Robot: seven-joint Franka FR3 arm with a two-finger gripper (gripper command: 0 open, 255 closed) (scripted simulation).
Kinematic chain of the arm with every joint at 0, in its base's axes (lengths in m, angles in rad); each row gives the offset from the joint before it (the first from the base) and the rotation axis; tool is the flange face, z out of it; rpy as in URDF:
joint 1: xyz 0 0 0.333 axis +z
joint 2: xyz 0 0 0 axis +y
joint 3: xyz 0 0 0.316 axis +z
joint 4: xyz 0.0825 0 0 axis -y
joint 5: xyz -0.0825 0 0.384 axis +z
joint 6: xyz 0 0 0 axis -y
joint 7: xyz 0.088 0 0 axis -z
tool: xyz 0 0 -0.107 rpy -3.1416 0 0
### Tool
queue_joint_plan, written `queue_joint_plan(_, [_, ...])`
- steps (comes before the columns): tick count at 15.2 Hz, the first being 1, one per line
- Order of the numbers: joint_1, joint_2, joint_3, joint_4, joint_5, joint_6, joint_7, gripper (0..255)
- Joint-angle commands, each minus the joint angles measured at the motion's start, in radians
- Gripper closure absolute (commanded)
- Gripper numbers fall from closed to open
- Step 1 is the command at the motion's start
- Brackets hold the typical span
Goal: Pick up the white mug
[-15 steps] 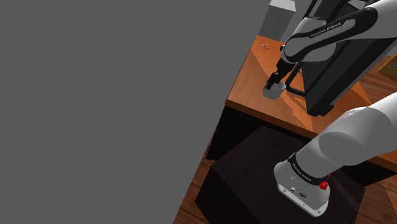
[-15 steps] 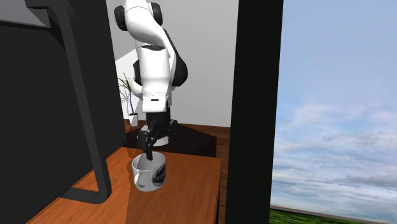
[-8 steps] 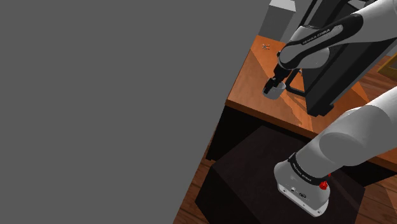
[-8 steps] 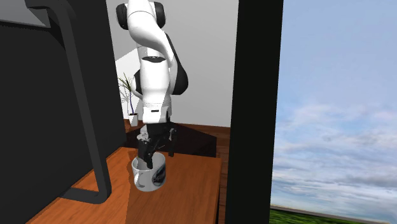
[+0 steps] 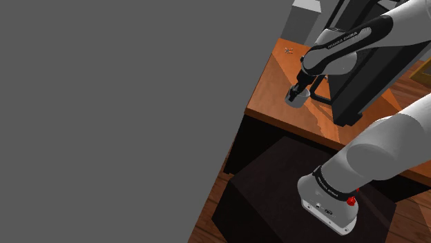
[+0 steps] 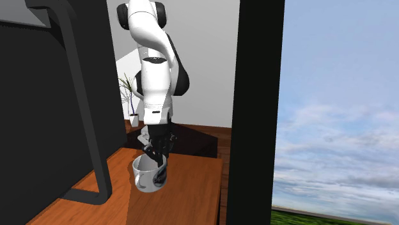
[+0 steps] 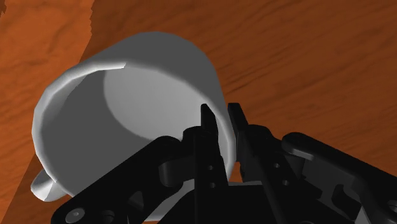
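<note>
Mug (image 7: 127,83), white and cylindrical, stands upright on reddish-brown wooden tabletop (image 7: 305,57) — all-black two-finger gripper (image 7: 221,114) pinched narrow on its wall, one finger inside the rim, one outside — handle on the side away from the fingers.

place: home, probably — wooden desk (image 6: 192,188) | potted plant (image 6: 130,96) | wood floor (image 5: 416,214)
</note>
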Motion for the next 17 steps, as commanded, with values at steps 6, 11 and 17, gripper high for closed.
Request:
queue_joint_plan(6, [-0.012, -0.055, 0.014, 0.016, -0.027, -0.068, 0.020, 255])
queue_joint_plan(11, [-0.023, -0.118, 0.033, 0.041, -0.048, -0.153, 0.038, 255])
queue_joint_plan(17, [-0.032, -0.181, 0.055, 0.079, -0.060, -0.252, 0.050, 255])
